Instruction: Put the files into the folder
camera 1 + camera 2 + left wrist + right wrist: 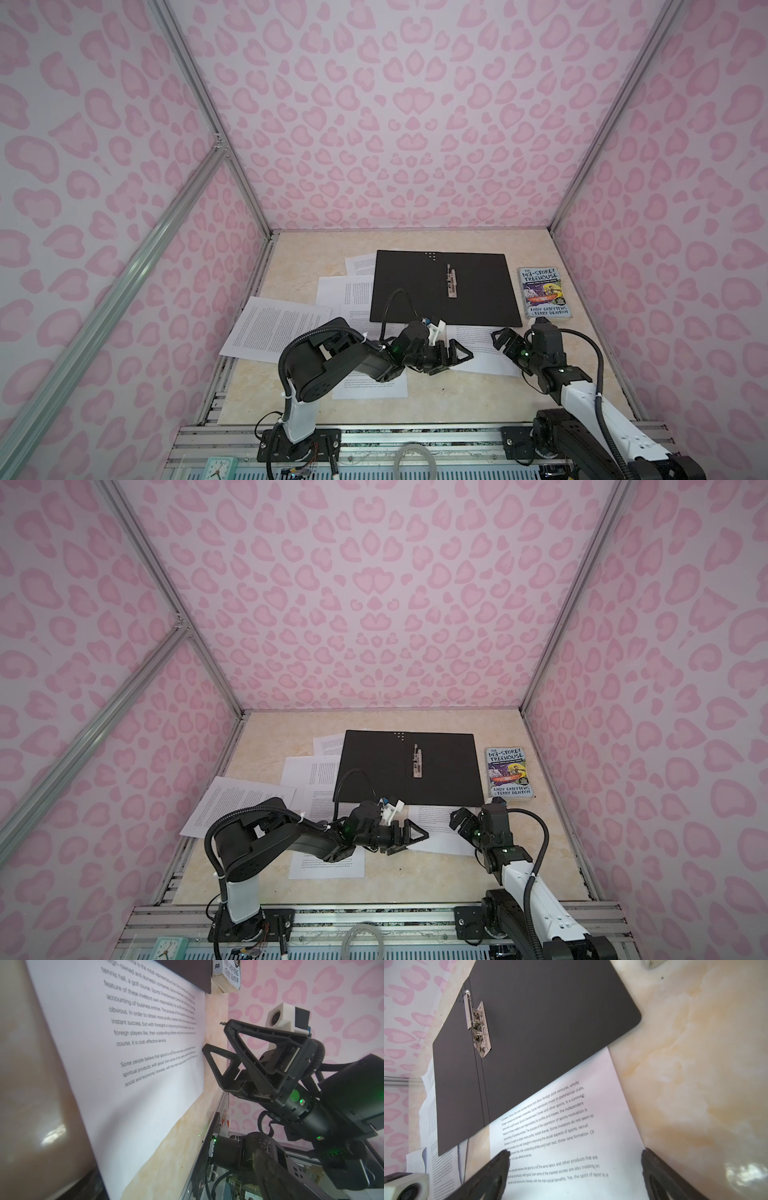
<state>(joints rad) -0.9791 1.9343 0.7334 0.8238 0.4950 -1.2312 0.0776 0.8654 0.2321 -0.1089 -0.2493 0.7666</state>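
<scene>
Right gripper (pixel 500 340) and left gripper (pixel 459 353) both gape empty over a sheet (pixel 478 337); folder (pixel 478 286) lies open so I can slide files (pixel 274 328) in.

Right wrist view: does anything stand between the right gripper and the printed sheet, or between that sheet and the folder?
Nothing lies between the open right gripper and the sheet. No object separates sheet and folder, but the folder's near edge covers the sheet's top strip.
</scene>
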